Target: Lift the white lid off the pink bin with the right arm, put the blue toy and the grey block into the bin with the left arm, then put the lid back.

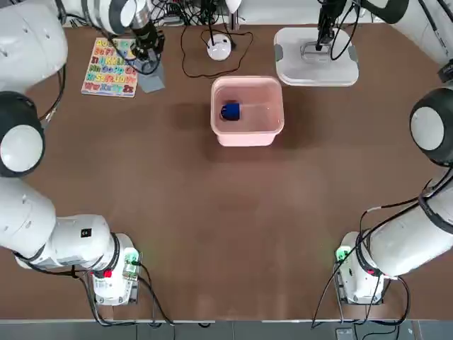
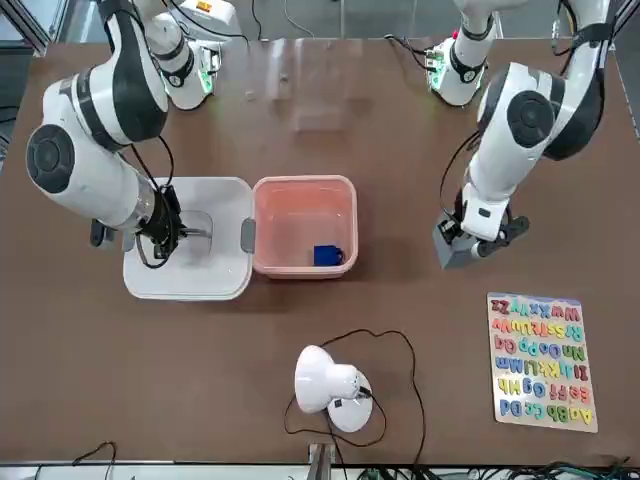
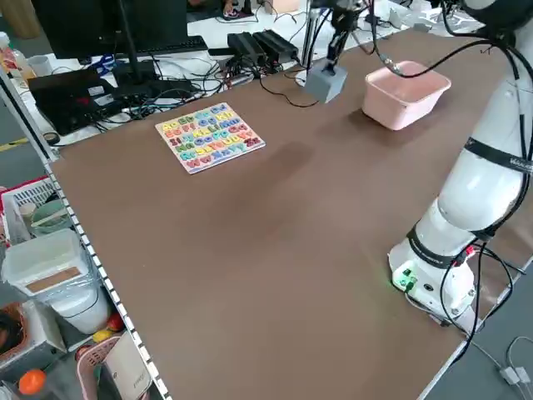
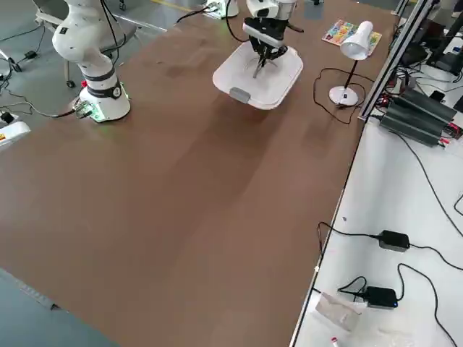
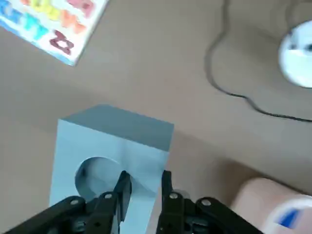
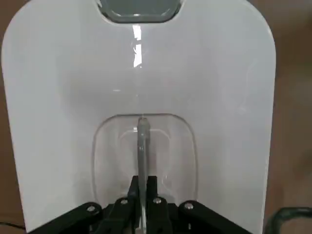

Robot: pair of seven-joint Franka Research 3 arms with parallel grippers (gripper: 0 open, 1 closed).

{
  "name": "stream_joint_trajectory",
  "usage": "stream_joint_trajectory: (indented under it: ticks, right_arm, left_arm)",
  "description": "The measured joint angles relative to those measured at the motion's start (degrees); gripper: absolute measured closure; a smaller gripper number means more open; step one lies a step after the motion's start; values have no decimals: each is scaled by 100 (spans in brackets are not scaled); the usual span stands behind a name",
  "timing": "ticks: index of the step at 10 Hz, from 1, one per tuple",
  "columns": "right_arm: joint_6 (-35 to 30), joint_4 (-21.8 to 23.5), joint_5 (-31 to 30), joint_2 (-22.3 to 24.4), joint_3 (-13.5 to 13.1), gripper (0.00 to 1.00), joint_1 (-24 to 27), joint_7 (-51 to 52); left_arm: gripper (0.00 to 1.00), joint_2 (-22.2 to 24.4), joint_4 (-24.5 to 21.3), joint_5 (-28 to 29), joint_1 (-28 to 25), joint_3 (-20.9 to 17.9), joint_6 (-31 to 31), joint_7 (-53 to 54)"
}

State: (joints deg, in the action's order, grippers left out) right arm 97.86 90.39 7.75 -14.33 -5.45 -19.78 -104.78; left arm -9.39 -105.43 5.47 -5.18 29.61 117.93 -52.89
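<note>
My left gripper (image 5: 146,178) is clenched on the grey block (image 5: 122,148), one fingertip on the face with the round hollow (image 5: 95,175), the other at the block's edge. I have it suspended over the far left part of the table, tilted in the front view, near the magnetic-letter board (image 1: 112,67).

My right gripper (image 6: 142,180) is clamped on the upright centre handle (image 6: 143,131) of the white lid (image 6: 224,97), at the far right side of the table. The handle sits in the lid's recess, and a grey side clip (image 6: 140,9) shows at one edge. The lid lies flat, handle up, just beside the bin; I can't tell whether its underside touches the tabletop (image 1: 212,234).

Between my two grippers stands the pink bin (image 1: 233,141), upright and uncovered. The blue toy (image 1: 231,111) is inside on its floor, toward the left wall as I face the table.

Farther out, beyond the bin, I see the white desk lamp (image 2: 325,380) on its round base, a black cable (image 2: 413,365) looping around it. The left side view also gives me a black monitor (image 3: 117,33) past the table edge and a plastic storage box (image 3: 50,262) alongside the table.
</note>
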Motion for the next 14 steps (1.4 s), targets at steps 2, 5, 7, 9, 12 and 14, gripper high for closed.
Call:
stream_joint_trajectory:
  ticks: [2, 5, 7, 9, 12, 14]
  right_arm:
    - [0, -1, 0, 0, 1, 93, 0, 0]
    - [0, -1, 0, 0, -1, 93, 1, 0]
    - [0, -2, 0, 0, 0, 93, 1, 0]
    - [0, -4, 0, 0, -1, 93, 2, 0]
    - [1, -5, 0, 0, 3, 93, 2, 1]
    - [1, -5, 0, 0, 5, 93, 2, 1]
  left_arm:
    - [71, -401, 856, -1, 508, 254, -114, -1124]
    - [71, -1028, 1610, 114, 1715, 240, -170, -2166]
    - [71, -1678, 2081, 452, 2322, 224, -160, -2871]
    - [71, -2230, 2405, 613, 2629, 215, -6, -3095]
    - [71, -2641, 2465, 626, 2846, 214, 467, -3095]
    - [66, -2713, 2499, 656, 2911, 214, 527, -3095]
